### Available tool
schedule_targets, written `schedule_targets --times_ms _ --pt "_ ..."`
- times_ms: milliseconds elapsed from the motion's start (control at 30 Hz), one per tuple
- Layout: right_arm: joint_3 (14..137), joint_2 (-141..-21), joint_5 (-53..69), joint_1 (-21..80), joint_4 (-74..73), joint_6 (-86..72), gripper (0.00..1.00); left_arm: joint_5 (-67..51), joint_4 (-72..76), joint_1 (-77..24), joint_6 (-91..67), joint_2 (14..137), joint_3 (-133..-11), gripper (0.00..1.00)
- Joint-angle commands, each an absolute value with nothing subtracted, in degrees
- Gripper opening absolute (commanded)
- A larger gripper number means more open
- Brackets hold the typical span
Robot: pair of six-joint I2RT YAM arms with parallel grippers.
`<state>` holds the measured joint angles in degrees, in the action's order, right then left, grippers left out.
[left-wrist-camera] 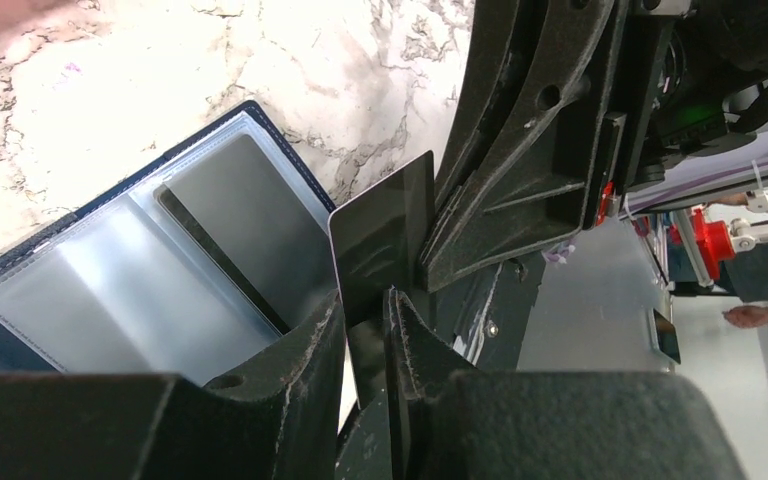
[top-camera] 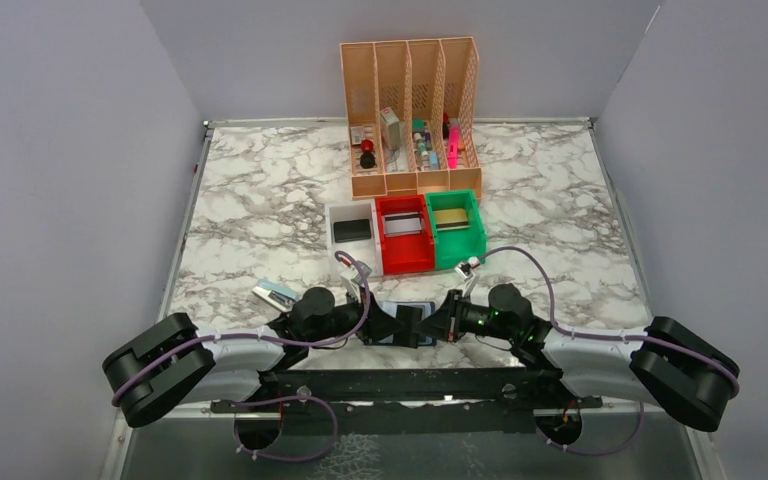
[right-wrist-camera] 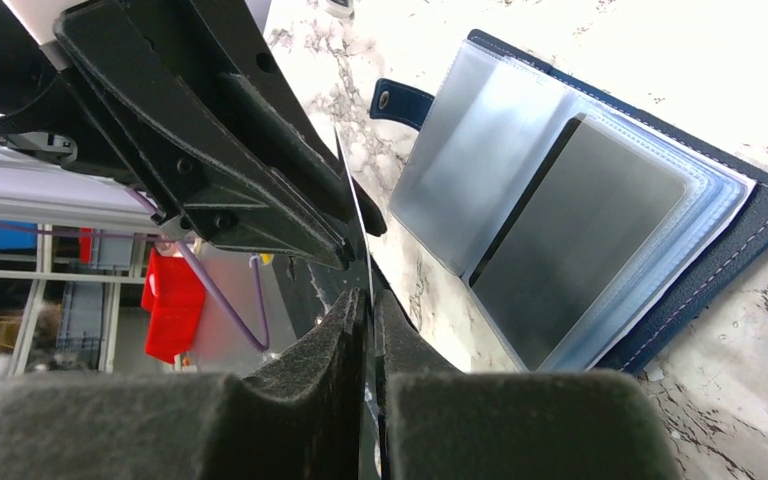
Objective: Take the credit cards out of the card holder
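Observation:
The navy card holder (top-camera: 415, 307) (left-wrist-camera: 110, 270) (right-wrist-camera: 750, 235) lies open on the marble near the front edge, under both grippers. A dark grey credit card (left-wrist-camera: 240, 220) (right-wrist-camera: 580, 240) sits in one of its see-through pockets. A black credit card (left-wrist-camera: 385, 235) (right-wrist-camera: 352, 190) stands on edge in the air over the holder. My left gripper (top-camera: 390, 325) (left-wrist-camera: 367, 305) has its lower part between its jaws, slanting across a narrow gap. My right gripper (top-camera: 438, 322) (right-wrist-camera: 369, 300) pinches the same card edge-on. The right fingers (left-wrist-camera: 520, 200) meet the card's far edge.
A white bin (top-camera: 351, 232) with a black card, a red bin (top-camera: 404, 235) with a silver card and a green bin (top-camera: 455, 228) with a gold card stand behind the grippers. An orange file rack (top-camera: 410, 110) stands further back. A small flat item (top-camera: 275, 295) lies to the left.

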<state>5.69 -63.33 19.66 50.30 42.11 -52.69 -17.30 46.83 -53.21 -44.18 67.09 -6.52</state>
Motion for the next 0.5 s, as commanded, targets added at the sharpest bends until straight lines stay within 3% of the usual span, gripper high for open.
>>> schedule_targets --times_ms 0,467 --pt "6.1 -64.8 20.4 50.6 44.5 -53.1 0.12 -19.0 50.9 -53.5 -44.9 67.1 -6.2 0.23" --pt "5.6 -65.9 19.8 50.6 46.9 -54.9 0.13 -18.7 51.5 -53.5 -45.7 67.9 -5.7 0.22"
